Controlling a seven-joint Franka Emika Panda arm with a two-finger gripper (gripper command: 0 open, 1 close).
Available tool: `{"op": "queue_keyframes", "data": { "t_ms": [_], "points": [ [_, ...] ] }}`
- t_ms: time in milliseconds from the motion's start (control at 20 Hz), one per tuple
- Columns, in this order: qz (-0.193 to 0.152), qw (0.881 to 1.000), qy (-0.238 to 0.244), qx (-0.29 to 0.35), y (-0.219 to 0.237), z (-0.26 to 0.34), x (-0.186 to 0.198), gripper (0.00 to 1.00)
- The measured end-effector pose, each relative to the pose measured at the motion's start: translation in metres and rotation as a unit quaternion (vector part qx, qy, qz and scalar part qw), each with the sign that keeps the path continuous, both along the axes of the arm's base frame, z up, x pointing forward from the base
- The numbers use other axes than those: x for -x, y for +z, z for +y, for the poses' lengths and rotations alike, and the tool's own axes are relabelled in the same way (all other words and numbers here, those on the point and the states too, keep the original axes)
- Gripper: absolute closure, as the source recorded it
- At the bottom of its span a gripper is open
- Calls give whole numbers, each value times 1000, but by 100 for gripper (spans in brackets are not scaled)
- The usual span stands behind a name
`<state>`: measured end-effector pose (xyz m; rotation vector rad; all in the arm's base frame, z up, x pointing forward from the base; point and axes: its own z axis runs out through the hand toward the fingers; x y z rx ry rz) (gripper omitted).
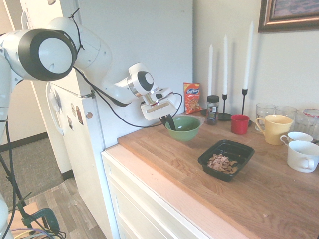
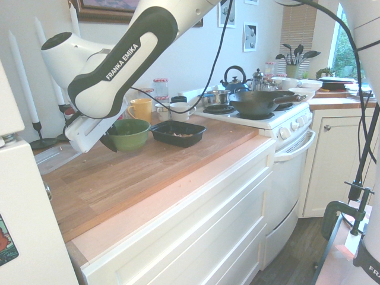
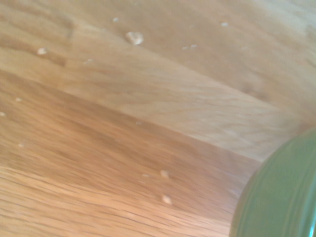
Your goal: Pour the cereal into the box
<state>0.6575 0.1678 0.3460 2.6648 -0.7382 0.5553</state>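
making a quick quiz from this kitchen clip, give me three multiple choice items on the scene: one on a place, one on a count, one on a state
1. Where do the light-brown cereal flakes lie?
A. in the shallow black plastic tray
B. in the yellow mug
C. in the red cup

2. How many tall white candles stand by the wall?
A. one
B. three
C. five

3. How does the round green bowl sit?
A. upside down on the wooden counter
B. inside the tray
C. upright, with the gripper at its rim

Answers: 1 A, the flakes heap in the tray; 2 B, three candles show in the first exterior view; 3 C, the bowl's opening faces up beside the tray.
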Motion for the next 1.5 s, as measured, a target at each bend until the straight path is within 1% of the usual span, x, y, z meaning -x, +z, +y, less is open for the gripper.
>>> {"op": "queue_keyframes", "data": {
  "t_ms": [200, 350, 400, 650, 900, 1200, 1350, 1500],
  "points": [
    [8, 1000, 3, 1, -23, 17, -5, 100],
    [11, 1000, 2, 4, -30, 25, -11, 100],
    [11, 1000, 1, 5, -31, 27, -13, 0],
    [14, 1000, -16, -13, -29, 37, -24, 0],
    [7, 999, -26, -19, -29, 41, -34, 0],
    [1, 999, -30, -29, -25, 47, -38, 0],
    [-7, 999, -32, -36, -17, 51, -40, 0],
    [-21, 998, -39, -54, 5, 52, -45, 0]
  ]
}}
